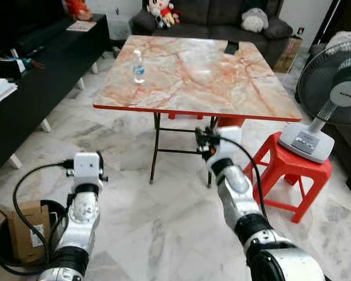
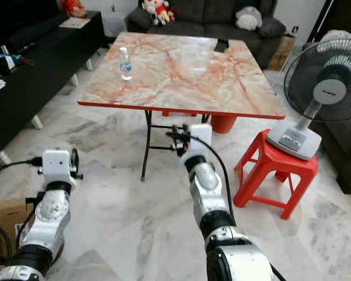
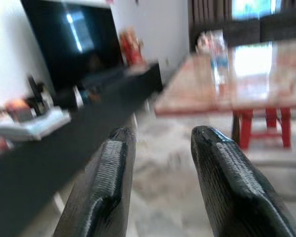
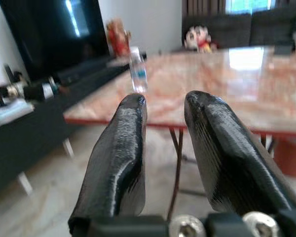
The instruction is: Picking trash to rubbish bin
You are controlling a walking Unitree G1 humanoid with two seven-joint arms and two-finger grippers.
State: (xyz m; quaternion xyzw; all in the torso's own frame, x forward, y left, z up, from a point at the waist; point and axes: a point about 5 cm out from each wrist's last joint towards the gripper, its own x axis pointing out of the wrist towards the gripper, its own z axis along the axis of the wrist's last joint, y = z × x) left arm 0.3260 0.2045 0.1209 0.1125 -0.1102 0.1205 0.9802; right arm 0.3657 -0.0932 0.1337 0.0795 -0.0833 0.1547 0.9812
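A clear plastic bottle (image 1: 138, 69) with a blue label stands upright on the marble table (image 1: 222, 82), near its left side. Both arms are raised in front of me, short of the table's near red edge. My right gripper (image 4: 165, 101) is open with nothing between its fingers; it points at the table, and the bottle (image 4: 137, 74) is far beyond its fingertips. My left gripper (image 3: 160, 136) is also open and holds nothing, with the bottle (image 3: 218, 52) well ahead of it. At the lower left, a black round container (image 1: 3, 257) sits on the floor beside a cardboard box (image 1: 24, 231).
A red plastic stool (image 1: 292, 170) stands right of the table with a fan (image 1: 333, 88) resting on it. A long black cabinet (image 1: 41, 82) runs along the left. A dark sofa (image 1: 222, 23) is behind the table. A small dark object (image 1: 231, 48) lies on the table's far side.
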